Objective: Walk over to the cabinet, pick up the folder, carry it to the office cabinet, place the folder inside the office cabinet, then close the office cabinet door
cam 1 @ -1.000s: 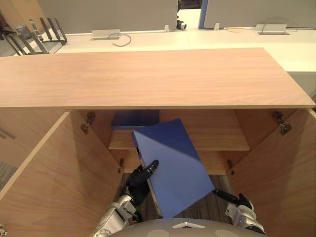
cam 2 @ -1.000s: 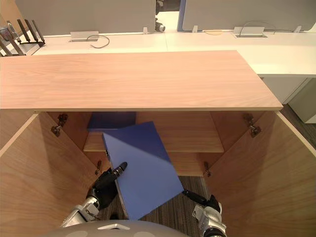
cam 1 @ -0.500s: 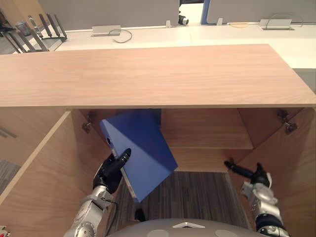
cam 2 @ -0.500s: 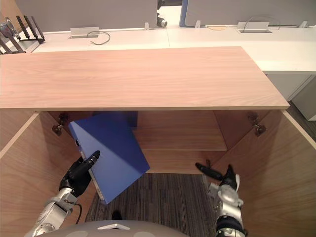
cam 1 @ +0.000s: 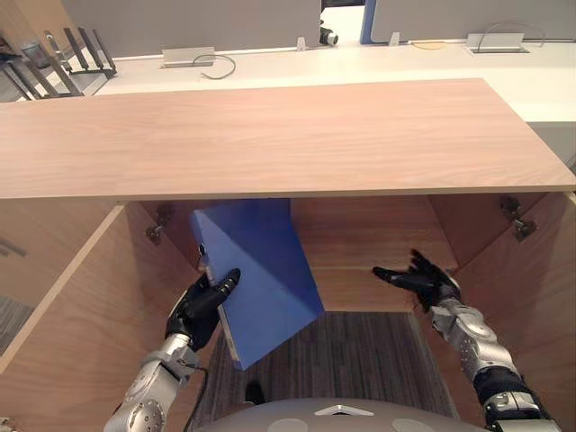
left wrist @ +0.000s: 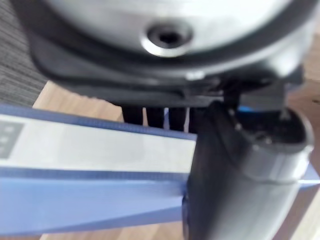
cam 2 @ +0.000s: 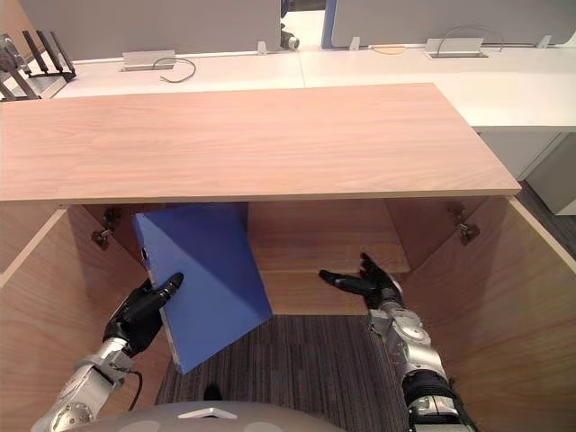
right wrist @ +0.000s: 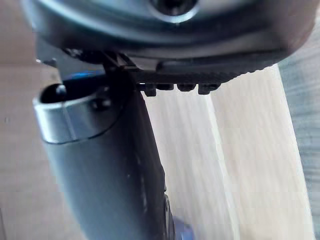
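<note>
A blue folder (cam 1: 261,270) hangs tilted in the left half of the open wooden cabinet (cam 1: 270,135), its upper end under the cabinet's top and its lower corner over the carpet. My left hand (cam 1: 202,306) is shut on the folder's spine edge. In the left wrist view the thumb (left wrist: 235,190) lies across the folder's white spine label (left wrist: 90,150), with the fingers behind it. My right hand (cam 1: 423,279) is open, fingers straight, in front of the inner shelf (cam 1: 378,261) and apart from the folder.
Both cabinet doors stand swung out, the left door (cam 1: 81,306) and the right door (cam 1: 531,297), on either side of my arms. Grey carpet (cam 1: 360,351) lies below. Behind the cabinet runs a white desk (cam 1: 405,63) with a file rack (cam 1: 63,58) at the back left.
My right hand has risen and moved left to the front of the shelf. The left hand has lifted the folder a little further into the cabinet's left side.
</note>
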### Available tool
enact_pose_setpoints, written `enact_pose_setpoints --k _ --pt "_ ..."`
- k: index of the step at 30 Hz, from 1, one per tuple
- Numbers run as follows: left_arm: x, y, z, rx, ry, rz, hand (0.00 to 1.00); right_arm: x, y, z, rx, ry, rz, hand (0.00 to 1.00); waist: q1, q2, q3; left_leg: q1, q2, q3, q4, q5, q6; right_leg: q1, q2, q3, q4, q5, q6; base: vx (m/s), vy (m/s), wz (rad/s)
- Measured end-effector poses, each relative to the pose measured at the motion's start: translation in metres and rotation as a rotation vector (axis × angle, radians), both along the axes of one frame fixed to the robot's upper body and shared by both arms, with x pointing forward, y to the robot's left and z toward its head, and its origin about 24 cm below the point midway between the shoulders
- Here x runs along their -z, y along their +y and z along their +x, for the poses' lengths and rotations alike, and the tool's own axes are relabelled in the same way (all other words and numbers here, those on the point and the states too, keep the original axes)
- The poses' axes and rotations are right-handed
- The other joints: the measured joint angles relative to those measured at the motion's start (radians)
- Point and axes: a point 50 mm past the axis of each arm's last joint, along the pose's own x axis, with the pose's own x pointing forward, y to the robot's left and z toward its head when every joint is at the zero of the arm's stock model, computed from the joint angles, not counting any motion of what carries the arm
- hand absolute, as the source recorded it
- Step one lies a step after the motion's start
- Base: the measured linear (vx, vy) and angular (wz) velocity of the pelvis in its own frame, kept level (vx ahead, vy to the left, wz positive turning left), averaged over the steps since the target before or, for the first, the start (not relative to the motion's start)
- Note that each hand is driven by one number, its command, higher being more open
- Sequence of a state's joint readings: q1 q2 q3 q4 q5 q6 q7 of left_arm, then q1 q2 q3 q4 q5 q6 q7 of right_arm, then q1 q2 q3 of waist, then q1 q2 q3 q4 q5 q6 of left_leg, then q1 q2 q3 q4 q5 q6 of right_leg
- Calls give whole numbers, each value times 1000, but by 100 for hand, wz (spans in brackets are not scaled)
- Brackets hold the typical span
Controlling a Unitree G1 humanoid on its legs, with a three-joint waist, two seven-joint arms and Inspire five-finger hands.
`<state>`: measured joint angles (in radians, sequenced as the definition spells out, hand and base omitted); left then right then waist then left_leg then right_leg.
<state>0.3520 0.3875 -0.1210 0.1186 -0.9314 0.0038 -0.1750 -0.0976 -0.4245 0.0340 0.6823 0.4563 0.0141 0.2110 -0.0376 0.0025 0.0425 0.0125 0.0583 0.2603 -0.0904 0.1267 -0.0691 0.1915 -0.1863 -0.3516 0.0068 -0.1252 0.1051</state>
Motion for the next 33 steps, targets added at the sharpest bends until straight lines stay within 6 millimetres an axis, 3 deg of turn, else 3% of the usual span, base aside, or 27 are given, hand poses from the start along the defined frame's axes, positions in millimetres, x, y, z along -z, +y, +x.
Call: enact_pose_setpoints --k 8,13,22,33 --pt "2 -21 3 130 0 -25 0 6 38 14 -254 62 -8 100 8 6 2 -2 -3 -4 0 4 4 0 -2 -4 0 2 3 -1 -1 1" --pt "3 -31 3 212 -6 -39 0 -3 42 33 -276 44 -30 100 7 11 3 -2 -3 -7 0 9 6 2 -2 -9 3 2 4 0 0 2" --pt "4 -29 -3 299 16 -11 0 -15 45 56 -282 29 -59 100 9 17 8 -4 -4 -16 -1 18 12 3 -4 -21 7 7 12 0 0 1" --pt "10 -28 -8 377 61 -22 0 -8 62 55 -315 64 81 100 11 18 8 -7 -5 -19 -1 22 13 3 -4 -24 7 10 17 -9 -4 1"
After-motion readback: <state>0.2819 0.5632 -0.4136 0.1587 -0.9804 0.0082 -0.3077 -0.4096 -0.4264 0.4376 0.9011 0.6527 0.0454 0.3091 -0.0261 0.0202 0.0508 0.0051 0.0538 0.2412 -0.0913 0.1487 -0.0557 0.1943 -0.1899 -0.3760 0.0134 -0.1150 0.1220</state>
